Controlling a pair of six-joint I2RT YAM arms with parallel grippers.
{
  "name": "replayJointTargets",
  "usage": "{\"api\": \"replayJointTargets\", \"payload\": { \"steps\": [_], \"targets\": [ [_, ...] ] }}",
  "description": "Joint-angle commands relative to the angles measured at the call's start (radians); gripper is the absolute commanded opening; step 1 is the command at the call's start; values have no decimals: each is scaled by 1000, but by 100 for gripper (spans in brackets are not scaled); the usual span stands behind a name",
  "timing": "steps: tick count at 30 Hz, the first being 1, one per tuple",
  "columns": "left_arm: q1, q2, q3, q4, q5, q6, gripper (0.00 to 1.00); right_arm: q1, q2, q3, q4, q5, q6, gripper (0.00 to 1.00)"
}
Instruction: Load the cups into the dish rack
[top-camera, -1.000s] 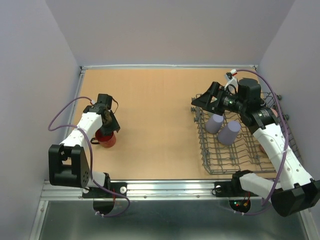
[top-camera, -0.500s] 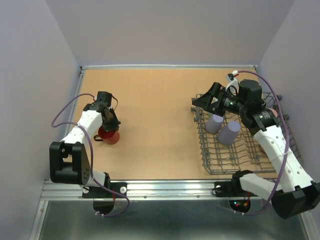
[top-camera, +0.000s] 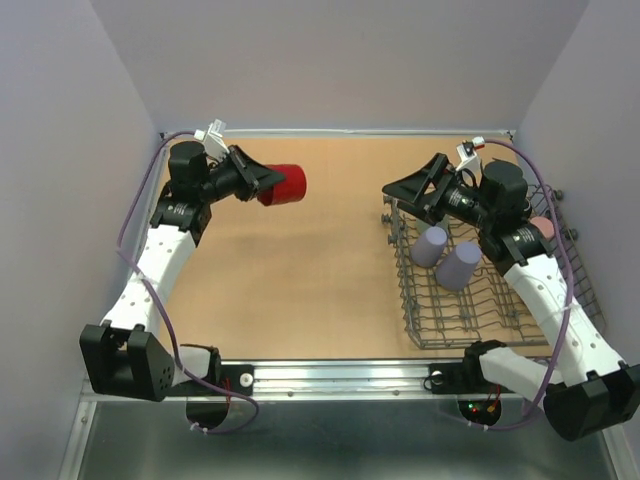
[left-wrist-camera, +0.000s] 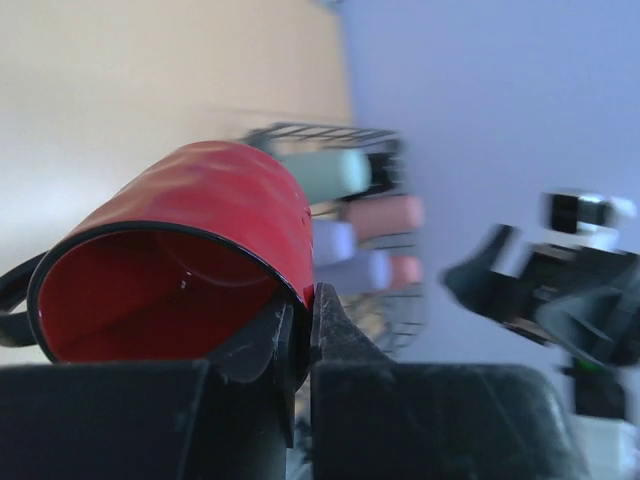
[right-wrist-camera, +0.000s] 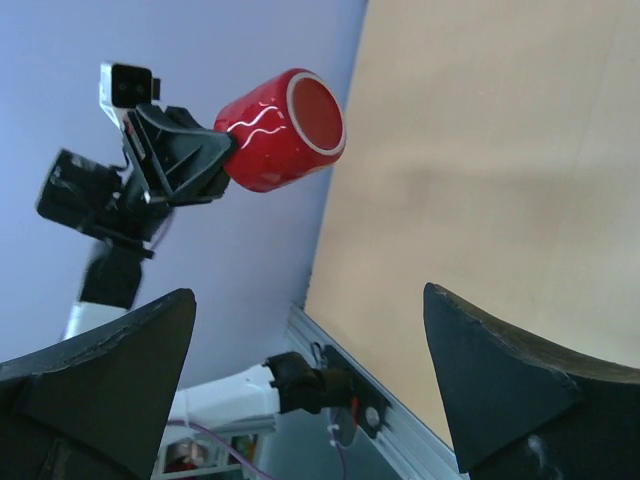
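Transfer step | left gripper (top-camera: 258, 184) pinching the rim of the red mug (top-camera: 286, 184), holding it sideways above the table (top-camera: 330, 270) at far left | right gripper (top-camera: 413, 187) gaping empty beside the dish rack (top-camera: 478, 335) | next: mug is probably going across for a handover

No readable text, labels or numbers; left wrist view blurred.

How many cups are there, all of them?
6. The red mug is in the left hand, up in the air. In the dish rack: two lavender cups, one green cup, two pink cups. The right arm may hide more.
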Motion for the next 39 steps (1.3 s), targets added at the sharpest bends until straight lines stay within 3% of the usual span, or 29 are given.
{"api": "replayJointTargets", "payload": {
  "steps": [1, 2, 5, 13, 25, 39],
  "targets": [
    [-28, -61, -103, 665, 212, -436, 0, 3, -17, -71, 363, -35, 204, 100],
    [-39, -57, -117, 824, 209, -535, 0, 3, -10, -75, 424, -27, 244, 100],
    [-97, -16, -126, 1029, 197, -616, 0, 26, 38, -49, 474, -11, 268, 100],
    [-264, 109, -57, 1323, 149, -722, 0, 88, 131, 83, 476, 91, 252, 100],
    [-333, 140, -103, 1456, 94, -773, 0, 103, 127, 69, 485, 114, 273, 100],
    [-386, 161, -94, 1446, 42, -724, 0, 150, 150, 83, 496, 140, 281, 100]
  ]
}}
